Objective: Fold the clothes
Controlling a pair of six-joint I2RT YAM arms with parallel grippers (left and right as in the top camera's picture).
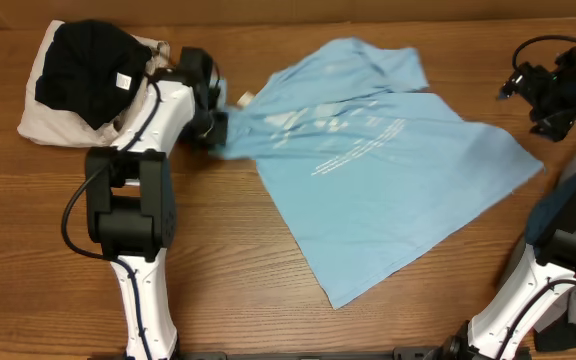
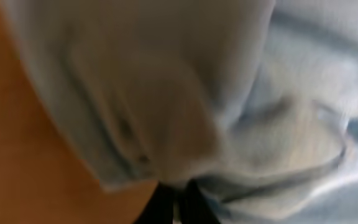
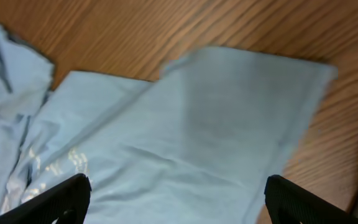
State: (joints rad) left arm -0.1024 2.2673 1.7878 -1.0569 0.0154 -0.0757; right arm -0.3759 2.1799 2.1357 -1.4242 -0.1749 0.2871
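Overhead, the sky-blue T-shirt is lying spread across the middle of the wooden table, with its white lettering facing up and one corner pointing toward the near edge. Its left end is bunching up where the left gripper is meeting it. Through the left wrist camera, that gripper is showing only as dark tips at the bottom of a blurred view, pressed together with blue cloth puckering around them, so it is pinching the shirt's gathered edge.

At the far left of the table, well apart from the shirt's body, a black garment is sitting heaped on top of a beige garment.

Over on the far right, the right gripper is hanging above bare wood just beyond the shirt. From its own wrist camera, its fingers are standing wide apart at the lower corners, holding nothing, while the shirt's flat hem is stretching out beneath them.
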